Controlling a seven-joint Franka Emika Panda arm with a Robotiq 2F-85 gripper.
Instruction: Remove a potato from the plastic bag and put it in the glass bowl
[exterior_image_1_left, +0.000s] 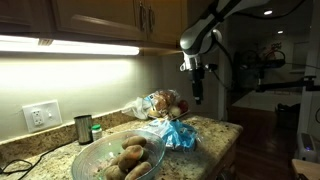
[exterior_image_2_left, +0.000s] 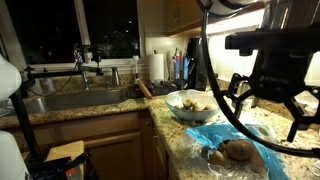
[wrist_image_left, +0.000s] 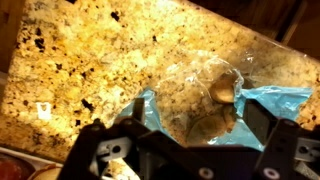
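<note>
The plastic bag (exterior_image_1_left: 163, 106) lies crinkled on the granite counter, with brown potatoes showing through it and a blue sheet (exterior_image_1_left: 181, 136) under its near end. In the wrist view the bag (wrist_image_left: 200, 92) sits straight below me, two potatoes (wrist_image_left: 222, 90) showing plainly. My gripper (exterior_image_1_left: 197, 96) hangs open in the air above the bag, touching nothing; its dark fingers (wrist_image_left: 255, 125) frame the bag from the bottom of the wrist view. The glass bowl (exterior_image_1_left: 92, 155) stands further along the counter and holds several potatoes (exterior_image_1_left: 131, 156). Both exterior views show the bowl (exterior_image_2_left: 172, 105) and the bag (exterior_image_2_left: 236, 150).
A small dark metal cup (exterior_image_1_left: 83, 128) and a green object (exterior_image_1_left: 97, 131) stand by the wall behind the bowl. A sink (exterior_image_2_left: 70, 101) with a tap, a paper towel roll (exterior_image_2_left: 157, 67) and a rolling pin (exterior_image_2_left: 143, 88) lie beyond. The counter edge (exterior_image_1_left: 228, 140) is near the bag.
</note>
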